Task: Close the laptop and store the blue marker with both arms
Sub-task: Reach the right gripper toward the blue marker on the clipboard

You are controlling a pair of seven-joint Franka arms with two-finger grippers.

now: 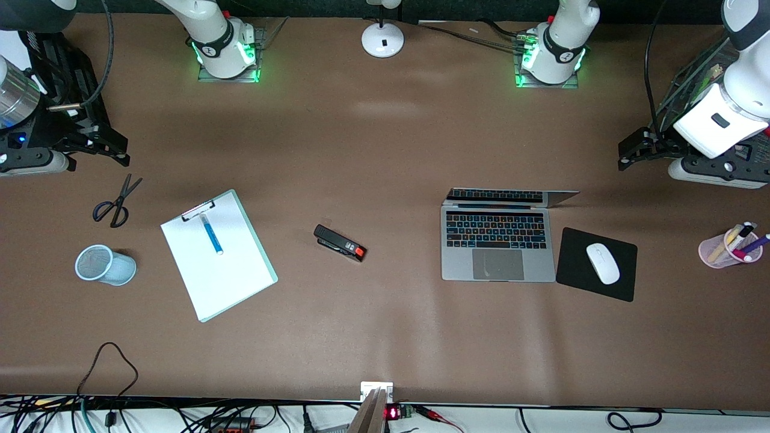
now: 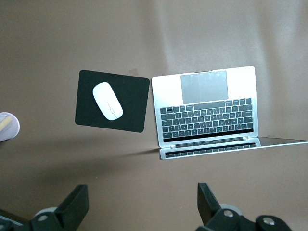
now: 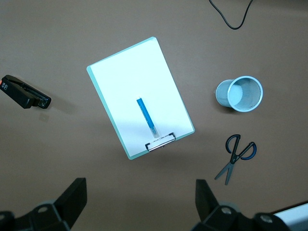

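Observation:
The silver-grey laptop lies open toward the left arm's end of the table, keys lit; it also shows in the left wrist view. The light-blue marker lies on a white clipboard toward the right arm's end, and shows in the right wrist view. My left gripper hangs open and empty over bare table beside the laptop's lid. My right gripper hangs open and empty over bare table above the scissors.
A black mouse pad with a white mouse lies beside the laptop. A pink pen cup stands at the left arm's end. A stapler, scissors, a blue mesh cup standing upright and a lamp base are also there.

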